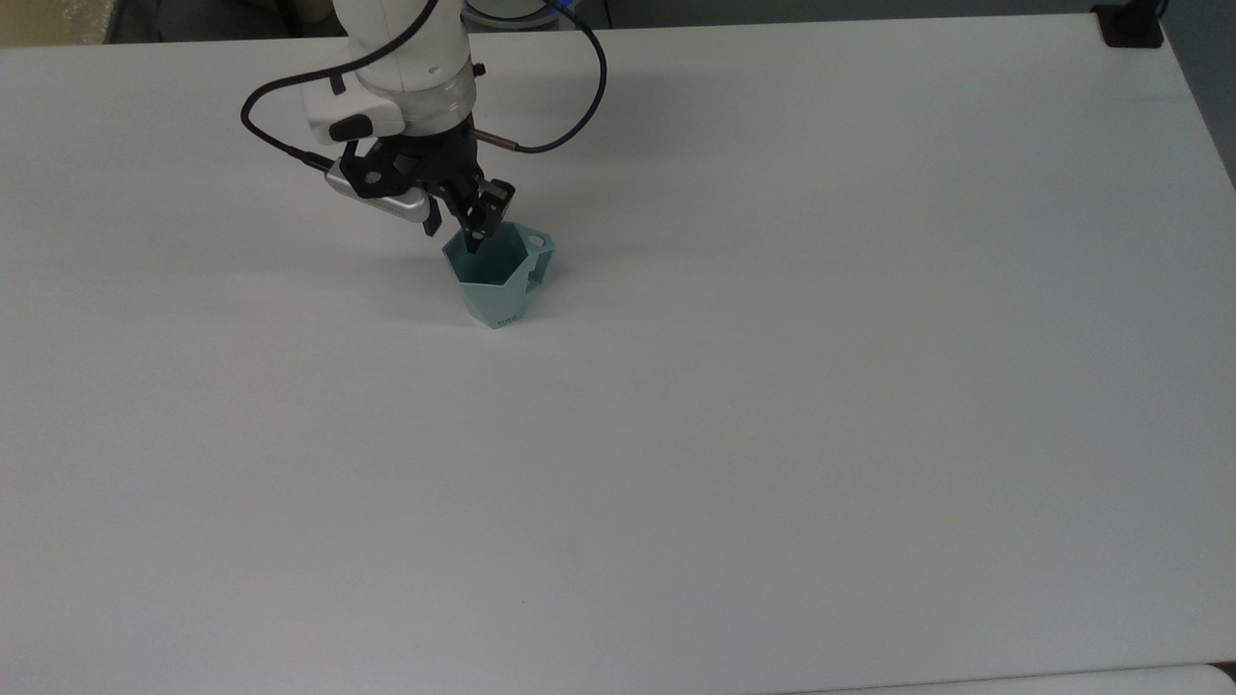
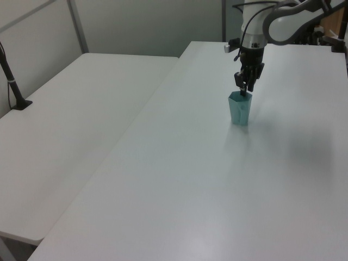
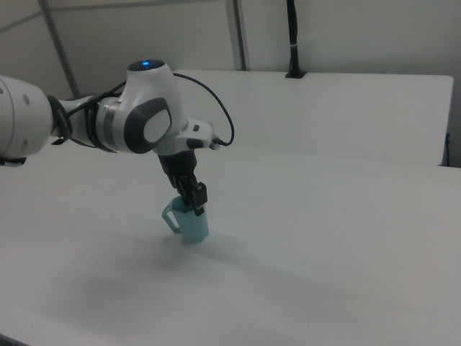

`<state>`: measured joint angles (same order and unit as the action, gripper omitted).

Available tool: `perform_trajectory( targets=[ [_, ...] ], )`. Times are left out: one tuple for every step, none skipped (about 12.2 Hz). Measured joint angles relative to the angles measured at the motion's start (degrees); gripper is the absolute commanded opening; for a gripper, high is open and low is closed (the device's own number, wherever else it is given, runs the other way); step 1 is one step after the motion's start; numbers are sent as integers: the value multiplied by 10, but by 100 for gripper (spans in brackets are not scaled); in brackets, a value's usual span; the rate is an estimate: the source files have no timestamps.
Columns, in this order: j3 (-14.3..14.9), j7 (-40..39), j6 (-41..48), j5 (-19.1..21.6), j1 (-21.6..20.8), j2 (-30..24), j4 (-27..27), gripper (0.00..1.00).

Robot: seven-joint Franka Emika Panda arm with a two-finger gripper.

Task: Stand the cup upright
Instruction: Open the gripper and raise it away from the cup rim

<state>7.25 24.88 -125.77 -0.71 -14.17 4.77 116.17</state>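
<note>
Fingers (image 1: 462,235) standing apart around the rim of the cup (image 1: 497,280), cup sitting upright on the bare white bench (image 1: 772,386)

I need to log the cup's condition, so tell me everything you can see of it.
The cup is small, pale teal and looks like plastic, with flat faceted sides, an angular rim and a base narrower than its mouth. A small angular handle sticks out on the top view's right. It stands upright on the white table, mouth up. The gripper is open at its rim, one finger reaching into the mouth; whether it touches the wall is unclear.
</note>
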Motion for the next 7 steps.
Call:
perform_trajectory(
  targets=[
    [0,-10,18,0,-1,-4,-9,100],
    [0,-21,33,0,-2,-7,-17,100],
    [-1,-36,53,0,-2,-11,-27,100],
    [-1,-55,73,0,-3,-14,-40,100],
    [-1,-78,101,0,-3,-17,-63,100],
    [-1,-86,113,1,-3,-20,-81,100],
    [-1,-95,123,1,-3,-24,-107,100]
  ],
)
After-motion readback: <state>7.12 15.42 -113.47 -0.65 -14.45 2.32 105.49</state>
